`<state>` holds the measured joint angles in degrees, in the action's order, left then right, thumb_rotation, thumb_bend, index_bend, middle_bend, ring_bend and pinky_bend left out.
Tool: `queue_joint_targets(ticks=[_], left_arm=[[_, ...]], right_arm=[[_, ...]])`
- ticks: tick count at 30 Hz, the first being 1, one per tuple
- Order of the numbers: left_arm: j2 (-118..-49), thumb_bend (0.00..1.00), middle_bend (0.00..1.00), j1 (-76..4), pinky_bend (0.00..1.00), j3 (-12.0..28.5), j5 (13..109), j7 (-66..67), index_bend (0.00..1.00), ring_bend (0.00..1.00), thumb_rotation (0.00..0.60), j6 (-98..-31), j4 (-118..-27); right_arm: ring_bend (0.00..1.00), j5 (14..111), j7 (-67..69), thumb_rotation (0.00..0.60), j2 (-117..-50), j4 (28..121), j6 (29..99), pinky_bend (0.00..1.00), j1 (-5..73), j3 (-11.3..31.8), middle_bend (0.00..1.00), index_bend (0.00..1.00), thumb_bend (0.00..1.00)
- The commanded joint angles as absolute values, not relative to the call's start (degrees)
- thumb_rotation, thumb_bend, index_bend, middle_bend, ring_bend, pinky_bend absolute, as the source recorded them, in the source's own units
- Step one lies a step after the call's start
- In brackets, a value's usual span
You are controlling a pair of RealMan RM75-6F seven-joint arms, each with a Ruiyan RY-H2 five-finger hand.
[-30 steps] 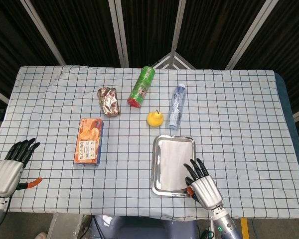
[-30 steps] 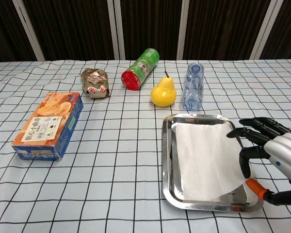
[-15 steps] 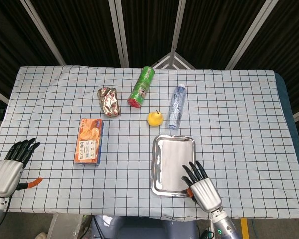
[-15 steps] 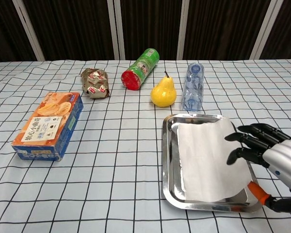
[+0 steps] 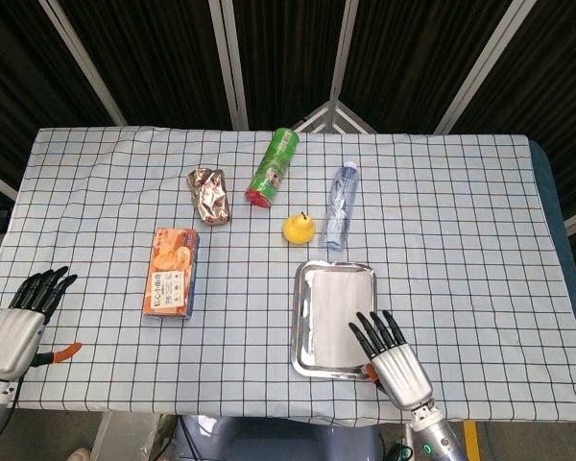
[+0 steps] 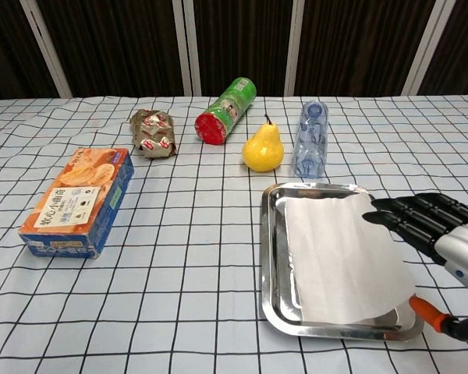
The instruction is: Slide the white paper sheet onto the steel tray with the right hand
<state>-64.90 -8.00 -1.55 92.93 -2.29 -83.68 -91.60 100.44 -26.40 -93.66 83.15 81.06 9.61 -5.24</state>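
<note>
The paper (image 6: 342, 261) lay in the tray (image 6: 270, 257): likely light, limp, slippery; press flat on top, never pinch. Right hand (image 6: 441, 234) empty, fingers spread.

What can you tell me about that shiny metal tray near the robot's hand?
The steel tray is a shallow rectangle with rounded corners and a raised, mirror-bright rim. It lies flat on the checked tablecloth, at the near edge, in front of the pear and the lying bottle. A white paper sheet lies in it and covers most of its floor; a strip along its left side stays bare. The right hand is at its right edge, fingers stretched out over the rim.
</note>
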Motion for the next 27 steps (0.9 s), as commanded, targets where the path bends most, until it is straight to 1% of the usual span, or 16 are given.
queue_joint_targets(ticks=[1, 2, 5, 11, 15, 18, 22, 27], left_arm=[[-64.89, 0.0, 0.0, -7.99, 0.0, -1.54, 92.91, -2.28, 0.0, 0.0, 0.6, -83.7, -91.62], [-64.89, 0.0, 0.0, -7.99, 0.0, -1.53, 92.89, -2.29, 0.0, 0.0, 0.6, -83.72, -91.64], [-64.87, 0.0, 0.0, -7.99, 0.0, -1.55, 92.87, -2.37, 0.0, 0.0, 0.6, -83.68, -91.67], [-64.91, 0.0, 0.0, -8.01, 0.0, -1.54, 93.02, -2.26, 0.0, 0.0, 0.6, -83.76, -91.65], [-64.89, 0.0, 0.0, -7.96, 0.0, -1.52, 92.9, -2.39, 0.0, 0.0, 0.6, -83.81, -91.62], [-64.86, 0.0, 0.0, -7.98, 0.0, -1.53, 92.78, -2.58, 0.0, 0.0, 0.6, -83.65, -91.55], [-64.84, 0.0, 0.0, -8.02, 0.0, -1.54, 92.88, -2.59, 0.0, 0.0, 0.6, -83.66, -91.55], [-64.86, 0.0, 0.0, -7.97, 0.0, -1.55, 92.92, -2.34, 0.0, 0.0, 0.6, -83.76, -91.54]], right_arm=[[0.0, 100.51, -27.04, 0.6, -93.16, 83.49, 81.29, 0.0, 9.5, -5.13, 0.0, 0.03, 0.37], [0.0, 100.41, -27.77, 0.6, -92.88, 83.43, 81.35, 0.0, 9.45, -4.96, 0.0, 0.01, 0.34], [0.0, 99.4, -29.95, 0.6, -91.92, 84.49, 80.95, 0.0, 8.95, -4.93, 0.0, 0.0, 0.28], [0.0, 102.26, -32.4, 0.6, -92.03, 87.03, 80.64, 0.0, 8.95, -6.8, 0.0, 0.0, 0.27], [0.0, 101.51, -34.21, 0.6, -92.44, 87.8, 80.02, 0.0, 9.01, -5.9, 0.0, 0.0, 0.26], [0.0, 100.11, -35.66, 0.6, -91.42, 88.47, 80.39, 0.0, 8.66, -4.69, 0.0, 0.0, 0.26], [0.0, 97.63, -36.41, 0.6, -87.97, 90.0, 81.43, 0.0, 8.04, -2.82, 0.0, 0.0, 0.27], [0.0, 95.39, -32.81, 0.6, -80.64, 93.03, 83.85, 0.0, 6.81, -1.57, 0.0, 0.0, 0.29]])
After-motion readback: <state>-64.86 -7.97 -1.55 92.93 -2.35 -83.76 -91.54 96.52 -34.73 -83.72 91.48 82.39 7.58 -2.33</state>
